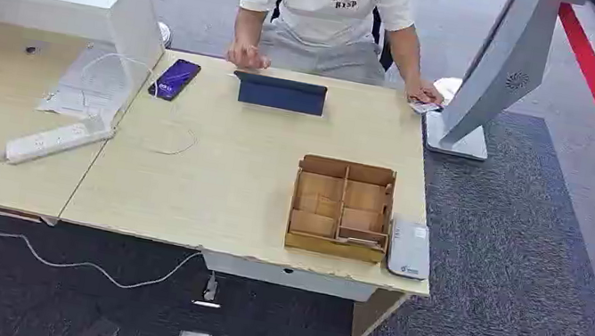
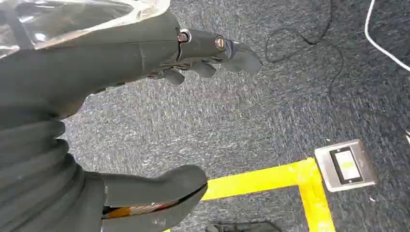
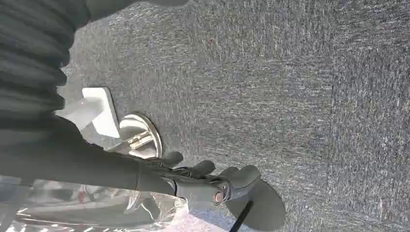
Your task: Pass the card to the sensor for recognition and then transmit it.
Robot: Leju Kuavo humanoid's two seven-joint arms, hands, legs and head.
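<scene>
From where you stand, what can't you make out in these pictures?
- Card: head view, mostly covered by the person's hand; its face is unreadable.
- Wooden box: head view, too small to tell what the compartments hold.
- Sensor: head view, markings too small.
- Right hand: right wrist view, fingers partly hidden by its own cover.

The light wooden table [image 1: 210, 181] stands on dark grey carpet [image 1: 519, 284]. Near its front right corner sits a brown cardboard box with open compartments [image 1: 341, 208], and just beside it, at the right edge, a flat white device [image 1: 409, 248]. Along the far edge lie a dark blue tablet [image 1: 279, 93] and a black smartphone [image 1: 175, 78] — a white cable [image 1: 171, 148] trails nearby. On the adjoining left surface rest a white power strip [image 1: 59, 141] and some papers [image 1: 86, 85].
</scene>
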